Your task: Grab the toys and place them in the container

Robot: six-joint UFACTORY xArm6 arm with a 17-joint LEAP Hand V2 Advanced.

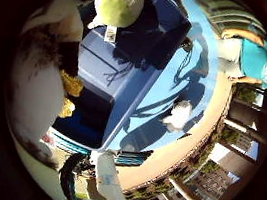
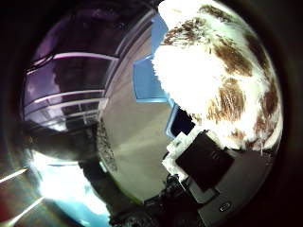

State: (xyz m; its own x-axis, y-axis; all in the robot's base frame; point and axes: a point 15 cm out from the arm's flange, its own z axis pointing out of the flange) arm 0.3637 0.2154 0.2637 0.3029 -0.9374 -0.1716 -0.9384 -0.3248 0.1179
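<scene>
A white-and-brown plush toy [image 2: 222, 71] fills the palm, the hand [image 2: 208, 175] grasping it for carrying over the blue container [image 1: 123, 68], green toy [image 1: 118, 3] at its twelve o'clock end.

I see a light blue bench [image 1: 194, 96] in hard sunlight, with sharp shadows across it. Beyond its edge runs a tan paved floor [image 2: 137, 156], then a railing [image 1: 242, 131] and buildings [image 1: 207, 184] outdoors.

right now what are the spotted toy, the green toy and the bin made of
Spotted toy: plush, going by its long white and brown fur. Green toy: likely soft fabric, matte, with a sewn tag. Bin: probably hard plastic, with smooth blue walls that shine in the sun.
</scene>
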